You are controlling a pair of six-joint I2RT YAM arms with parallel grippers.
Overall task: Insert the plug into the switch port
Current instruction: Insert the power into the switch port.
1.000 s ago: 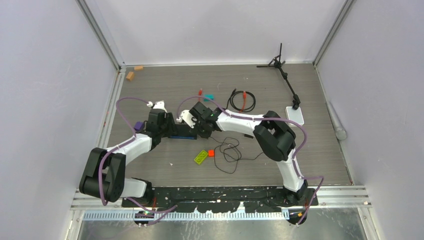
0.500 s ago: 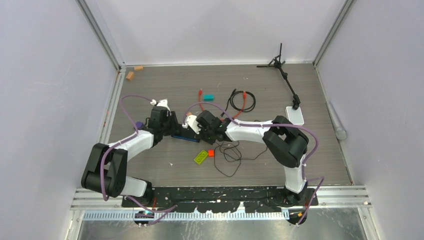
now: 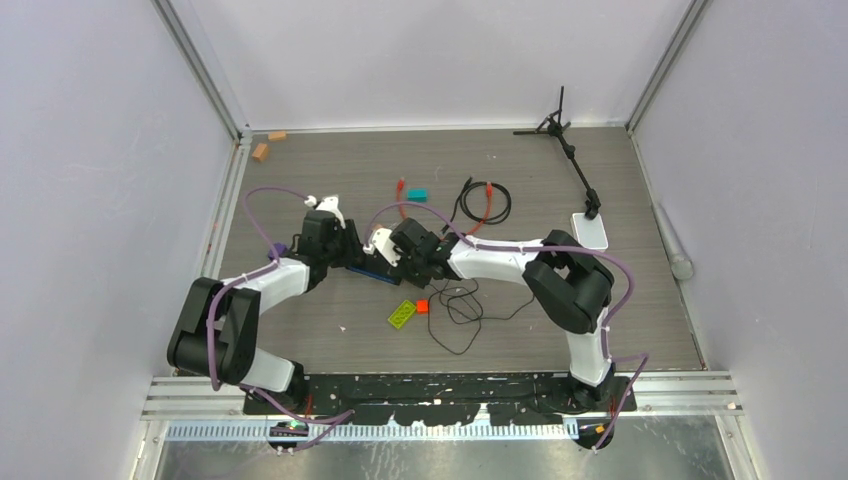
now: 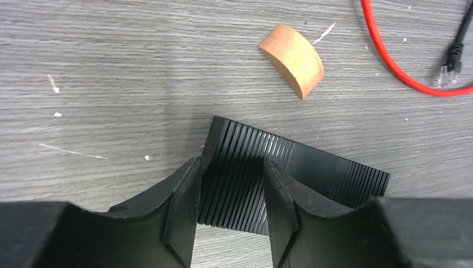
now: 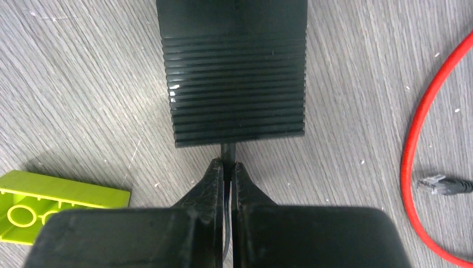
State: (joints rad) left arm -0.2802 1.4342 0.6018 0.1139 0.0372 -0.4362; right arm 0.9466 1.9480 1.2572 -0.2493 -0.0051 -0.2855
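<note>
Two arms meet mid-worktop (image 3: 620, 300) in the overhead view, the left claw (image 3: 349, 257) and right claw (image 3: 393, 266) at opposite ends of a black ribbed box (image 3: 368, 271). The plug (image 3: 401, 184), on the end of a thin black wire, is held by the right claw at the box's edge; a red-orange cable (image 3: 402, 198) lies at 12 o'clock from the claws beside a teal block (image 3: 417, 193), touched by neither. From the left wrist, that claw clamps the box's ribbed end, with a wooden half-disc (image 4: 293, 58) at 1 o'clock. From the right wrist, the claw is pinched tight on a thin black wire (image 5: 226, 149) at the box's near edge, with a green brick (image 5: 56, 206) at 8 o'clock and the cable at 3 o'clock.
</note>
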